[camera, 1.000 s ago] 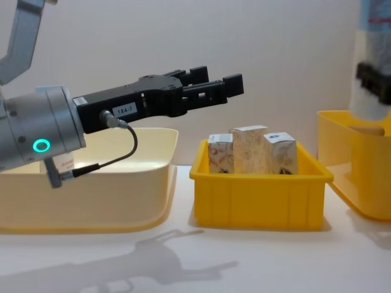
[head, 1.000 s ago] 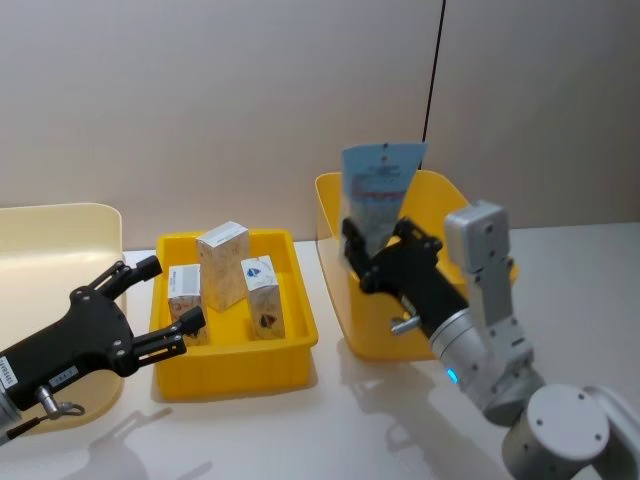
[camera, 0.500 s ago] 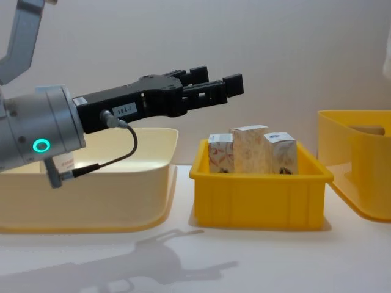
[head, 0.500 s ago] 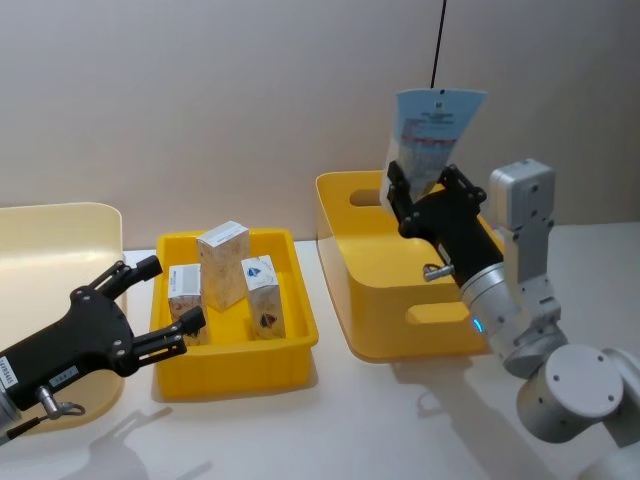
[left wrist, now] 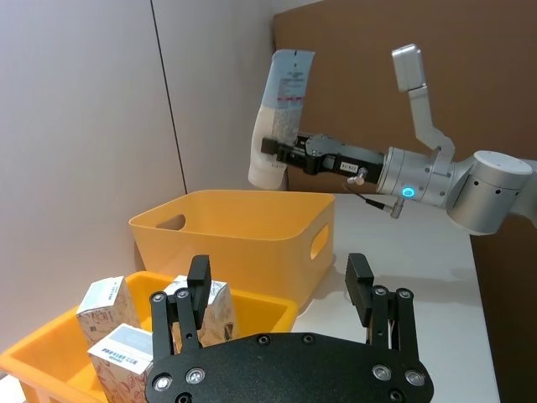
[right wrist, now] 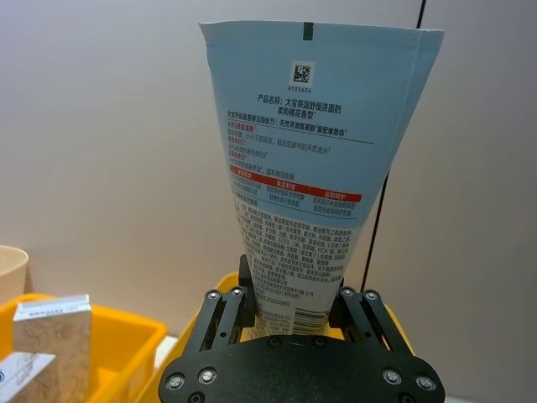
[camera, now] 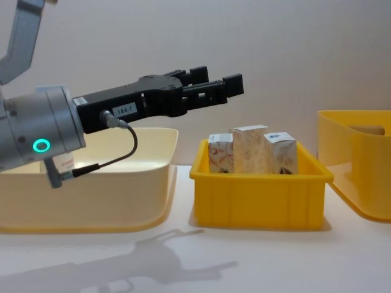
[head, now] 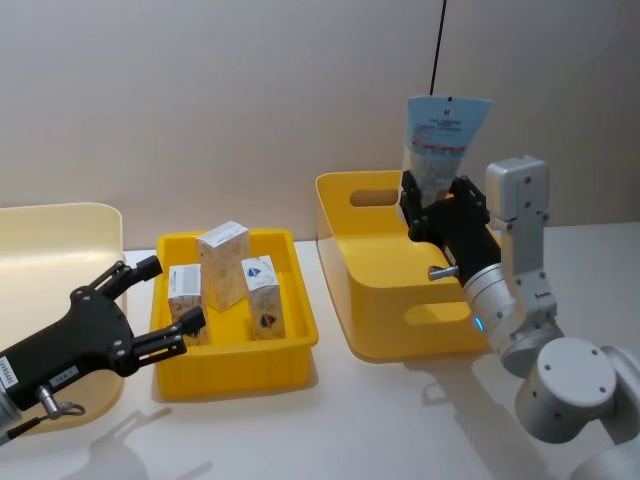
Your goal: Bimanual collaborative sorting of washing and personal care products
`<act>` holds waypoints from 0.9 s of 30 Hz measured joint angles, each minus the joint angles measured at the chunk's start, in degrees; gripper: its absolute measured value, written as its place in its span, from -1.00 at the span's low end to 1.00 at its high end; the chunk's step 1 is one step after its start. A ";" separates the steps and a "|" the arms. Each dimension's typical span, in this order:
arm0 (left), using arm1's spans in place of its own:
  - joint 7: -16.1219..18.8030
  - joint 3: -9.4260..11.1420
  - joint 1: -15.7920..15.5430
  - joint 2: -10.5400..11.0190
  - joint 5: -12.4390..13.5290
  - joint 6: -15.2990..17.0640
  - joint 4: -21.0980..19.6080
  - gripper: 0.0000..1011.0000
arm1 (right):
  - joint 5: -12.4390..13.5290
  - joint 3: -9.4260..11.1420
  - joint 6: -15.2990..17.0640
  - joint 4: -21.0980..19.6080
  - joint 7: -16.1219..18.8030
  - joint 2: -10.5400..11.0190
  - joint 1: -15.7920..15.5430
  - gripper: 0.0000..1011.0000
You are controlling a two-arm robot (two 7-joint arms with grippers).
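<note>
Above the yellow plastic bin [head: 385, 300], a tapered pale blue tube [head: 445, 130], flat end up, is clamped in the right pincer [head: 441, 205]; the left pincer [head: 172, 292] is held open beside boxy cartons [head: 222, 262].

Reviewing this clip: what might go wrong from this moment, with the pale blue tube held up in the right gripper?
1. The right gripper pinches the pale blue tube at its narrow lower end, with the wide flat end high above the jaws. It may tip or slip in a fast move.
2. The open left gripper hovers close to the cartons in the small yellow tray. Reaching across might knock one over.
</note>
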 joint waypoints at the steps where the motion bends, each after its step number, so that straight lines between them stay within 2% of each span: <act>1: 0.00 0.00 0.00 0.00 0.00 0.00 0.00 0.98 | -0.12 0.01 0.54 -0.11 -0.20 -0.13 -0.05 -0.12; 12: 0.00 0.00 0.00 0.00 0.00 0.00 0.00 0.98 | -1.57 -0.12 8.42 -1.12 -2.90 -2.01 -0.33 -0.12; 19: 0.00 0.00 0.00 0.00 0.00 0.00 0.00 0.98 | -2.38 -0.42 11.94 -1.17 -4.05 -3.10 -0.02 -0.12; 27: 0.00 0.00 0.00 0.00 0.00 0.00 0.00 0.98 | -3.38 -0.68 14.54 -0.77 -5.17 -4.12 0.38 -0.12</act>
